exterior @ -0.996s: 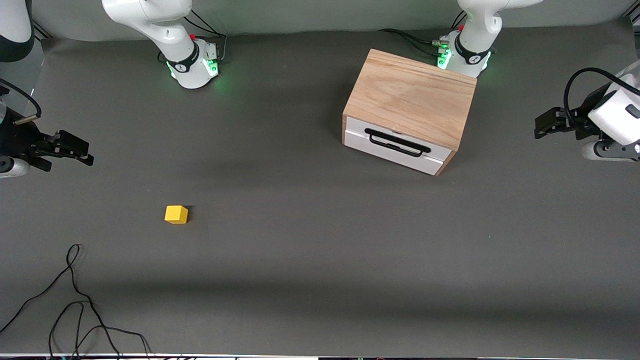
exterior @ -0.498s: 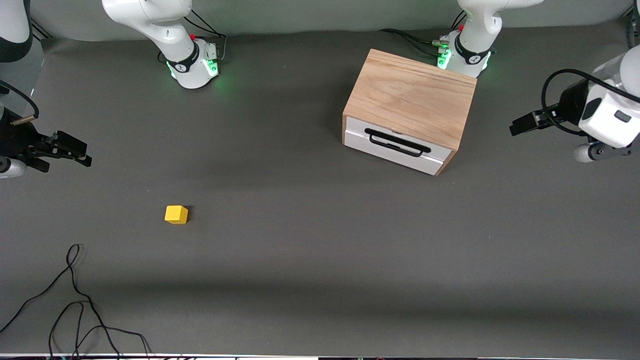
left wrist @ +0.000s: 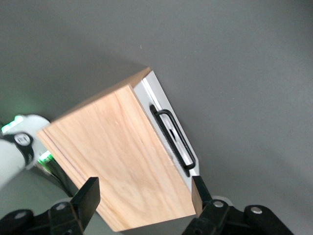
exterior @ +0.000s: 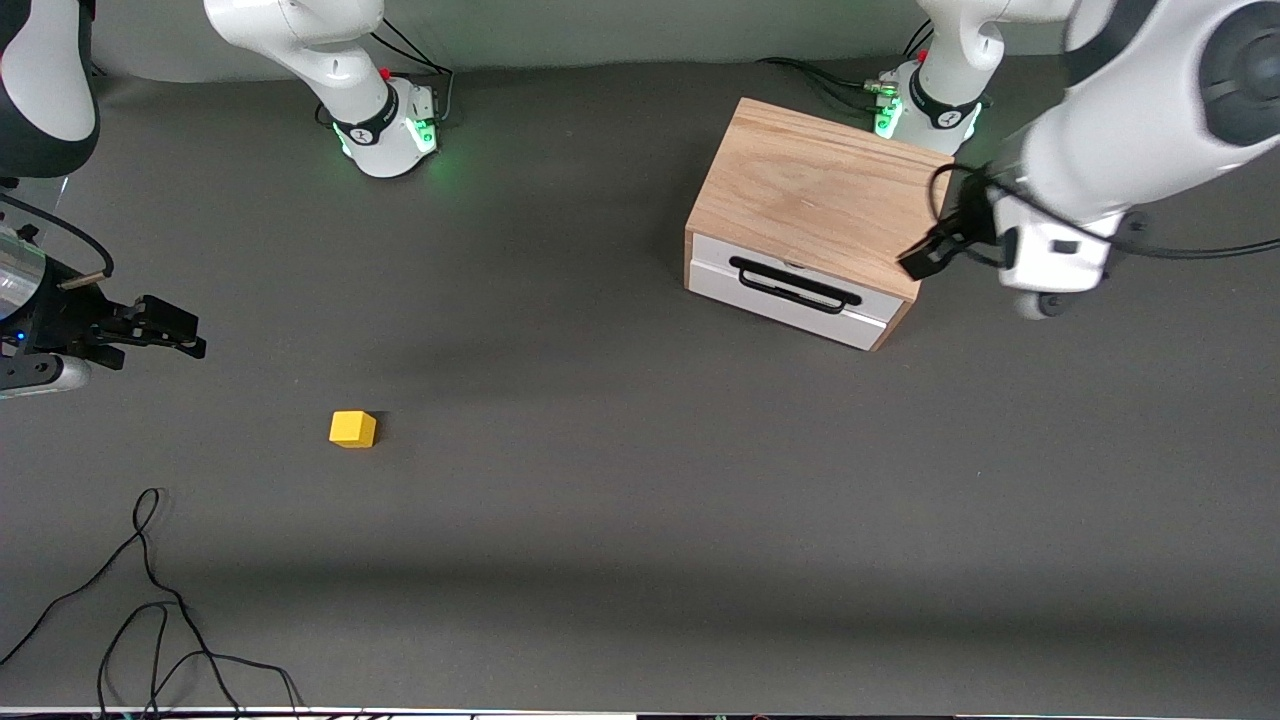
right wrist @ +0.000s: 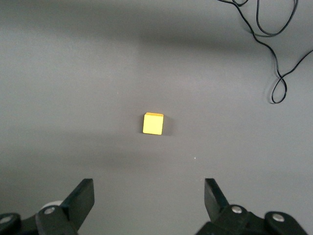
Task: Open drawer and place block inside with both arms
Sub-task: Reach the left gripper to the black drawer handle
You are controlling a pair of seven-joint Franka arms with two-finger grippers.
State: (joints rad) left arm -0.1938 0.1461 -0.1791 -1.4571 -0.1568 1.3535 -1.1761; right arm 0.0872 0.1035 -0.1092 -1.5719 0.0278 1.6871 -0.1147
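covering nearly the whole front view, the dark grey table [exterior: 620, 560] carries everything. the light wooden cabinet [exterior: 820, 190] stands near the table's edge by the arms' bases, toward the left arm's end, right in front of the left arm's green-lit base [exterior: 925, 110]. its white-fronted drawer [exterior: 790, 300] is closed, the black wire handle [exterior: 795, 285] facing the front camera at a slant. the left gripper [exterior: 915, 260] hangs over the cabinet's corner at the left arm's end, jaws spread wide and empty; in the left wrist view its fingers [left wrist: 88, 198] frame the cabinet top. the right gripper [exterior: 175, 330] hangs over the table's edge at the right arm's end, jaws spread wide, holding nothing. a loose black cable [exterior: 150, 600] lies at the table's corner nearest the camera at that end. the small yellow block [exterior: 352, 429] sits on the bare table, well apart from the cabinet, between the cable and the right arm's base [exterior: 385, 125].
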